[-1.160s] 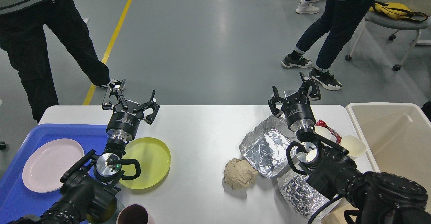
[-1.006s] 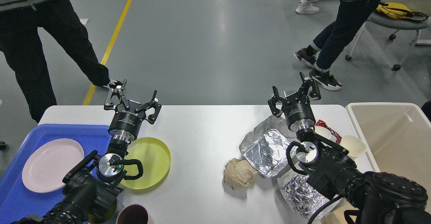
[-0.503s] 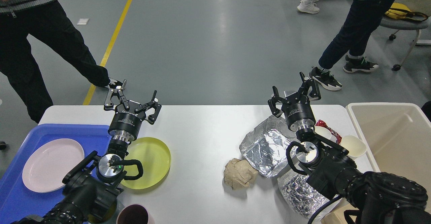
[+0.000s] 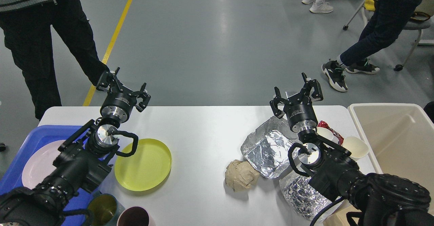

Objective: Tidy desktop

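Both jaws spread, empty — left gripper (image 4: 122, 86) and right gripper (image 4: 295, 92) above the desktop (image 4: 203, 131).

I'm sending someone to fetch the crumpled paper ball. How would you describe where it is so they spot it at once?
On the white desktop, look right of the middle, toward the beige bin. The paper ball lies at the near left corner of the foil sheets. It is dull brown and wadded, where its neighbours are shiny silver.
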Controlling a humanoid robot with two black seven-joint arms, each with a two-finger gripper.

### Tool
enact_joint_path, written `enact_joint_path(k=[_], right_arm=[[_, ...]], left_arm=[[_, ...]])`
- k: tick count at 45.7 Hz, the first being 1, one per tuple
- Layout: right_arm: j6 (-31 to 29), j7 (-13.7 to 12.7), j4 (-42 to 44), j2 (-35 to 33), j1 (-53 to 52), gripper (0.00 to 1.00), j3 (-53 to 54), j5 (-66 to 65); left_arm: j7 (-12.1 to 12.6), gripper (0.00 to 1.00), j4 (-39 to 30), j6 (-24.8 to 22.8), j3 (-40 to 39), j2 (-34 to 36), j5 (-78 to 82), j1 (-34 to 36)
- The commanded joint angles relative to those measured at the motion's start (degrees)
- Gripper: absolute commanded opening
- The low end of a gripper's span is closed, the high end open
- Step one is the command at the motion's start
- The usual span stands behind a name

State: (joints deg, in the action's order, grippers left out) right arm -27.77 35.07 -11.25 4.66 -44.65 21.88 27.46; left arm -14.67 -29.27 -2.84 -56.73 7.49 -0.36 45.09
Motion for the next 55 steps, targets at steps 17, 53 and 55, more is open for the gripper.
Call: enact_joint_path(k=[17,53,55], right_arm=[[0.0,0.0,0.0,0.0,-0.08,1.0,0.0,-0.04],[0.0,0.0,-0.09,0.0,-0.08,1.0,0.0,0.05],[0.0,0.0,-0.09,0.0,-0.08,1.0,0.0,0.05]], left_arm=[[0.08,0.97,0.09,5.04,50.29,10.62,0.45,26.18],[-0.01,0.97,-7.01,-23.68,110.92,7.89,0.98,52.1],[-0.01,0.97,-10.52,-26.67,117.6,7.81,0.98,55.18]])
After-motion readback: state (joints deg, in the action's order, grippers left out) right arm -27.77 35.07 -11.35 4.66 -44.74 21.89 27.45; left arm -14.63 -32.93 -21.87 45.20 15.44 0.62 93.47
